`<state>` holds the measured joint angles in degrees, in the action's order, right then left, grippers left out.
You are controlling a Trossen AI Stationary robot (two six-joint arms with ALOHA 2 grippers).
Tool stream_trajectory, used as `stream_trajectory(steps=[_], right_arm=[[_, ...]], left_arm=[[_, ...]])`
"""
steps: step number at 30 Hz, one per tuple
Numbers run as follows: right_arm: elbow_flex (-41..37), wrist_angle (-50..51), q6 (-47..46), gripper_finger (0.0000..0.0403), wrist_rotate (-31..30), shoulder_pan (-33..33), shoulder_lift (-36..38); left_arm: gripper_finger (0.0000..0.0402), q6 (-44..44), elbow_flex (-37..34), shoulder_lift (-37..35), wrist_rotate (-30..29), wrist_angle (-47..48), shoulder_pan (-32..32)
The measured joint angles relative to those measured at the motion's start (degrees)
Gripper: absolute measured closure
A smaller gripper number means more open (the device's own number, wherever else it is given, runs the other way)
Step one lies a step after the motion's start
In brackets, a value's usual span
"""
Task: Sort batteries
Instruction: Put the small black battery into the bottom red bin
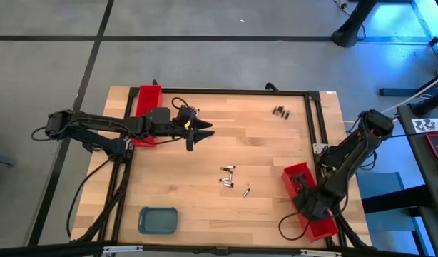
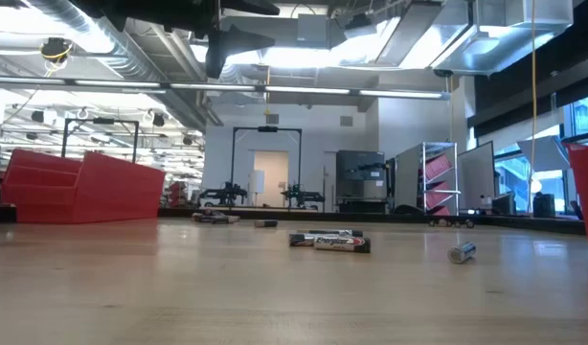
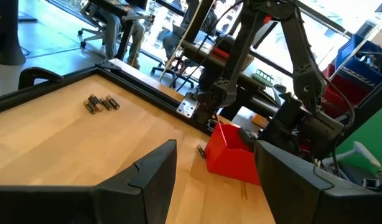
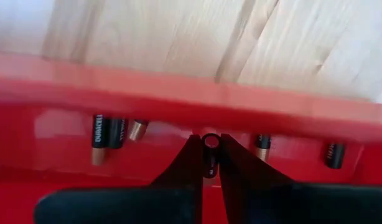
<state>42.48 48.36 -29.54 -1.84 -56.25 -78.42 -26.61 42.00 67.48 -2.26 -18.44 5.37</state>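
From above, the left gripper (image 1: 199, 133) hovers with jaws spread beside the left red tray (image 1: 146, 100), while the right gripper (image 1: 305, 196) sits over the right red tray (image 1: 299, 173). Loose batteries (image 1: 228, 178) lie mid-table, with a small group (image 1: 279, 111) at the far right. A blue tray (image 1: 158, 220) sits near-left.

At table level, batteries (image 2: 330, 241) lie scattered across the wood.

The right wrist shows the fingers pinching a battery (image 4: 210, 142) above the tray, with more cells (image 4: 107, 132) inside it.

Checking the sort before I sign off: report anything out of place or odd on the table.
Loose silvery cylindrical batteries lie scattered mid-table at differing angles, outside any tray, and a small cluster of dark batteries sits apart near the far edge. The right gripper holds one dark battery over the red plastic tray. No damage shows.
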Motion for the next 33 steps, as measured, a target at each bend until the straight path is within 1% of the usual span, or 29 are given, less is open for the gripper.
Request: stream_trajectory(steps=[6, 9, 13, 17, 24, 29, 33], right_arm=[[0.0, -3.3, -0.2, 0.0377, 0.6, 0.0, -2.6], [0.0, -3.6, -1.8, 0.0376, 1.5, 0.0, -3.6], [0.0, -3.7, -3.6, 0.0363, 1.7, 0.0, -4.2], [0.0, -3.5, -6.4, 0.0339, 2.6, 0.0, -4.2], [0.0, -3.5, -14.1, 0.0296, 5.2, 0.0, -4.2], [0.3, -3.1, -20.5, 0.0239, 8.7, 0.0, -3.1], [3.7, 1.3, -24.7, 0.0197, 10.4, 0.0, 0.2]], left_arm=[[0.0196, 0.0, 0.0, 0.0, 0.0, 0.0, 0.0], [0.0196, 0.0, 0.0, 0.0, 0.0, 0.0, 0.0], [0.0196, 0.0, 0.0, 0.0, 0.0, 0.0, 0.0], [0.0196, 0.0, 0.0, 0.0, 0.0, 0.0, 0.0], [0.0196, 0.0, 0.0, 0.0, 0.0, 0.0, 0.0], [0.0196, 0.0, 0.0, 0.0, 0.0, 0.0, 0.0], [0.0196, 0.0, 0.0, 0.0, 0.1, -0.1, 0.0]])
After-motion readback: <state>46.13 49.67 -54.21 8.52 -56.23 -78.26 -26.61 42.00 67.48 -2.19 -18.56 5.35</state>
